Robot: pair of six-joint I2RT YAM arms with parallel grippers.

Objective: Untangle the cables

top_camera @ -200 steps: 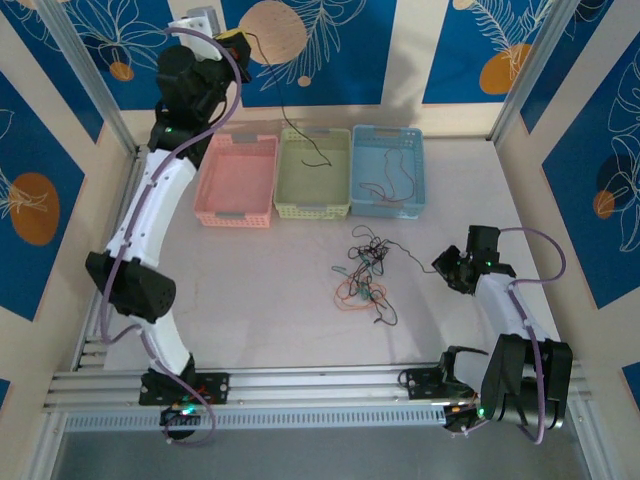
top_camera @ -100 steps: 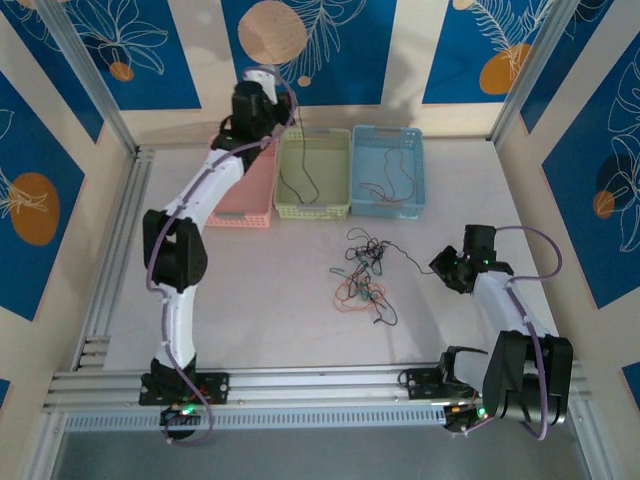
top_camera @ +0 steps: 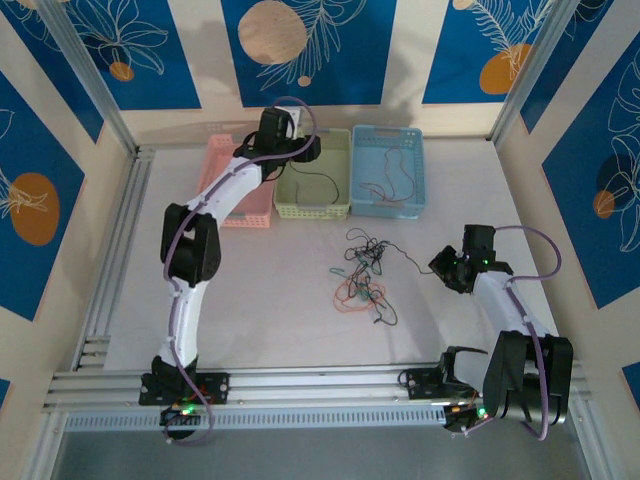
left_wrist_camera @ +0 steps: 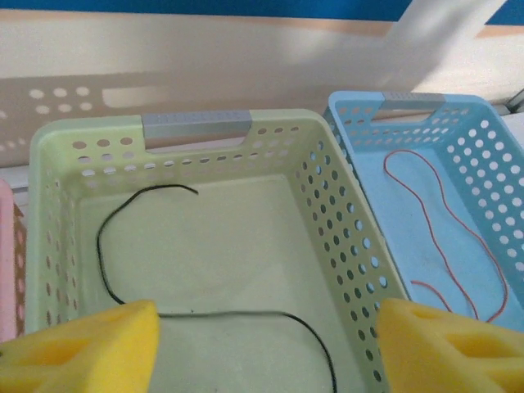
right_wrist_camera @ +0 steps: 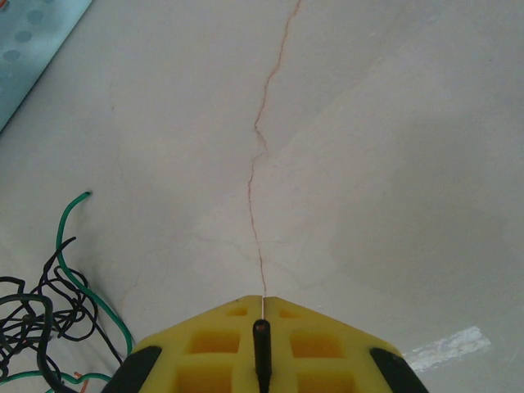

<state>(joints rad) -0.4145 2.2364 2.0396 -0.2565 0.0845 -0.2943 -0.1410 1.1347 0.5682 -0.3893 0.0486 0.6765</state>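
The cables (top_camera: 363,282) lie as a knot of black, green, red and orange strands on the table's middle; its edge (right_wrist_camera: 33,327) lies left of my right fingers. My right gripper (top_camera: 443,268) (right_wrist_camera: 264,299) is shut, with a black cable end in the seam between its pads. A thin reddish line runs on from the tips. My left gripper (top_camera: 305,148) (left_wrist_camera: 266,348) hangs open over the green basket (left_wrist_camera: 196,127), where a black cable (left_wrist_camera: 102,246) lies loose. A red cable (left_wrist_camera: 446,205) lies in the blue basket (left_wrist_camera: 413,102).
Three baskets stand in a row at the back: pink (top_camera: 235,215), green (top_camera: 313,210), blue (top_camera: 388,210). Aluminium rails border the table on the left and at the near edge. Patterned walls close in the sides and the back.
My left arm has swung down from high at the back left to the green basket. The black cable that hung from it now lies in that basket. The right arm has stayed put.
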